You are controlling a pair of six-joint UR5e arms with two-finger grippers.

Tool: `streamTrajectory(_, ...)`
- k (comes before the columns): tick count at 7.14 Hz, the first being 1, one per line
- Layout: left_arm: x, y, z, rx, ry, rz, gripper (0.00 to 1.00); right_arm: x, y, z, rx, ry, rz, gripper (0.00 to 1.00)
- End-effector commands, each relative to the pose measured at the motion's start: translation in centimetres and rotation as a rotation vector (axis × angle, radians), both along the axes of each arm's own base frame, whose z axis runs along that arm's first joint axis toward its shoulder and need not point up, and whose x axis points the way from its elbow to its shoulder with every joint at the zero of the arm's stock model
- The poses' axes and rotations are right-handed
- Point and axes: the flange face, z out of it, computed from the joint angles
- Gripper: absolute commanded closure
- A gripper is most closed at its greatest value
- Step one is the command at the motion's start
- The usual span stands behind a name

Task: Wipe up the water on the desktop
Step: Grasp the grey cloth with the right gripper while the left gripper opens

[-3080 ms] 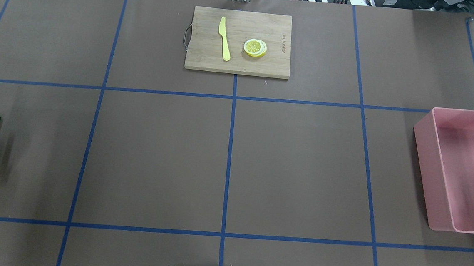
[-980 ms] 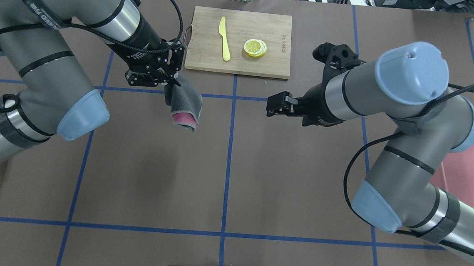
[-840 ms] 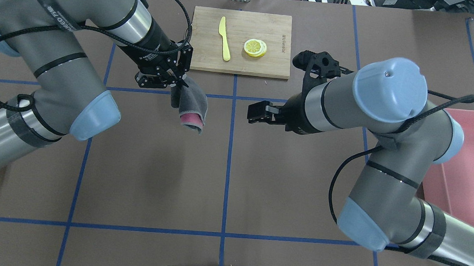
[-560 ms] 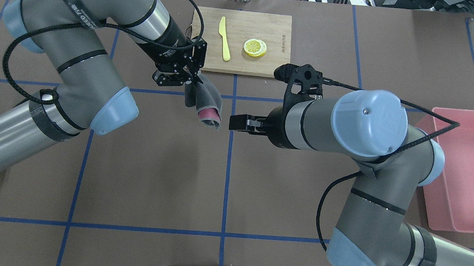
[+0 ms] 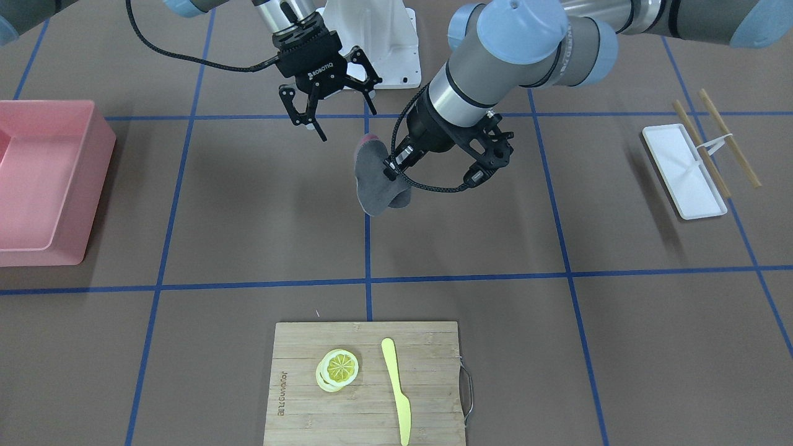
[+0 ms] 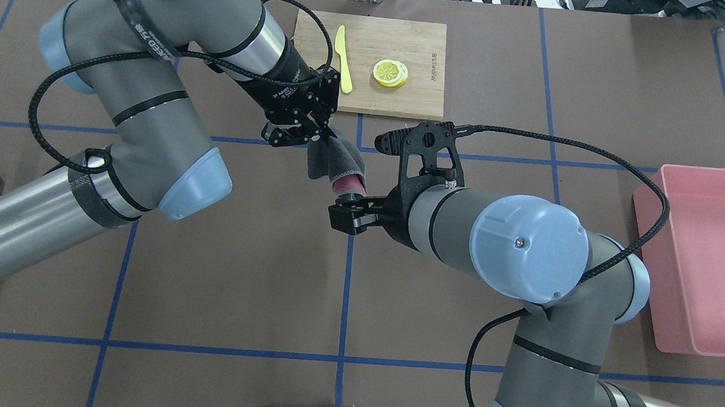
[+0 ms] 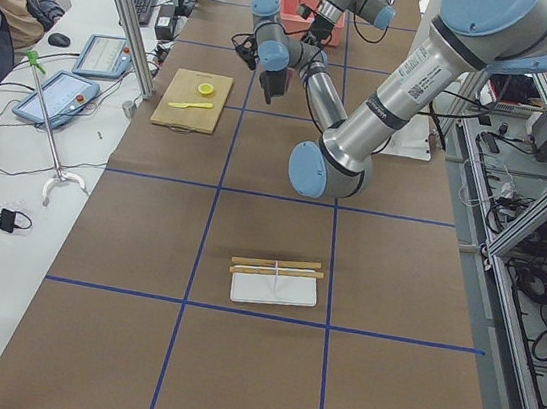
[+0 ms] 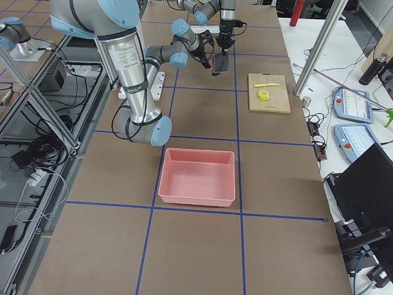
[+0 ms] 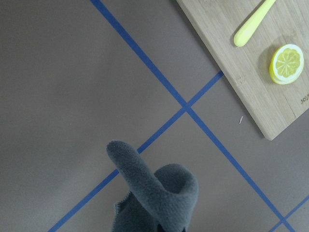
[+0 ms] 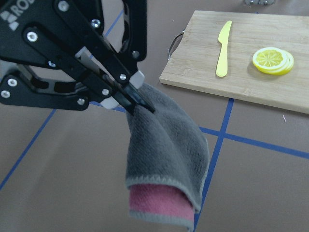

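A wide brown surface (image 6: 230,271) gridded with blue tape carries a bamboo cutting board (image 6: 408,101) with a yellow knife (image 6: 343,52) and lemon slices (image 6: 389,72) at its far edge, and a pink bin (image 6: 710,253) on the robot's right. Near the centre, the left gripper (image 6: 323,138) is pinched closed on a corner of a grey cloth (image 6: 335,162) with a pink inner side, which hangs folded near the board. The right gripper (image 6: 337,219), fingers spread wide and empty, is just beside the cloth's lower end.
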Motion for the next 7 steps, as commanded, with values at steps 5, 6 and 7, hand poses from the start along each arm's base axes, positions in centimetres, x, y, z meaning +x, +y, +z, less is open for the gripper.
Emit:
streamTrajectory(5,1.2,4.8,-2.6,-0.031,0.055,0.038,1.00,-0.6,0.9,0.2,0.051,0.026,0.004,0.79)
streamTrajectory(6,1.2,4.8,-2.5,-0.030,0.053,0.040,1.00,-0.6,1.5,0.2,0.008,-0.001,0.011,1.00)
streamTrajectory(7,1.2,4.8,-2.5,-0.029,0.053,0.040,1.00,-0.8,1.7,0.2,-0.016,-0.014,0.013,1.00)
